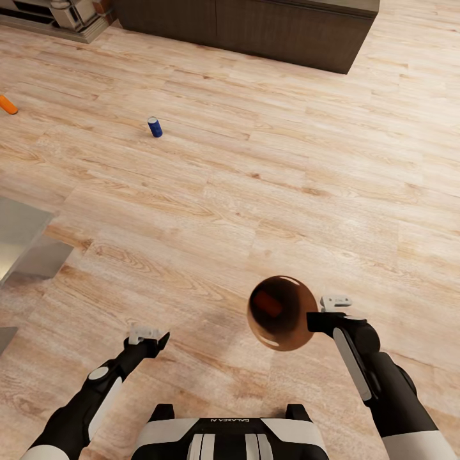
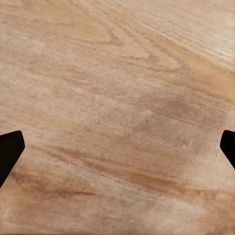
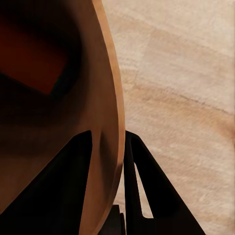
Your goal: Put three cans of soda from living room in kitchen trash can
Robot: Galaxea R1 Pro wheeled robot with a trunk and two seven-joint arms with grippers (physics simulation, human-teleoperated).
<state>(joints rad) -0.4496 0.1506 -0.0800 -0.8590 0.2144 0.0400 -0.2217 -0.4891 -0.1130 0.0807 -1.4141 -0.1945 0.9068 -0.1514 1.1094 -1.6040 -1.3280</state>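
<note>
Now right claw (image 1: 314, 321) grips bin (image 1: 281, 313).

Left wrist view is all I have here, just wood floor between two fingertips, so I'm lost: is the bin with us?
Observer: Yes. The right gripper is shut on the trash can rim, one finger inside, one outside.
Operator: Anything in the bin?
Observer: An orange-red shape lies inside; I can't confirm it's a can.
Operator: Any cans ahead?
Observer: The blue can stands upright on the floor, ahead and to the left.
Operator: The other?
Observer: An orange can lies at the head view's left edge.
</note>
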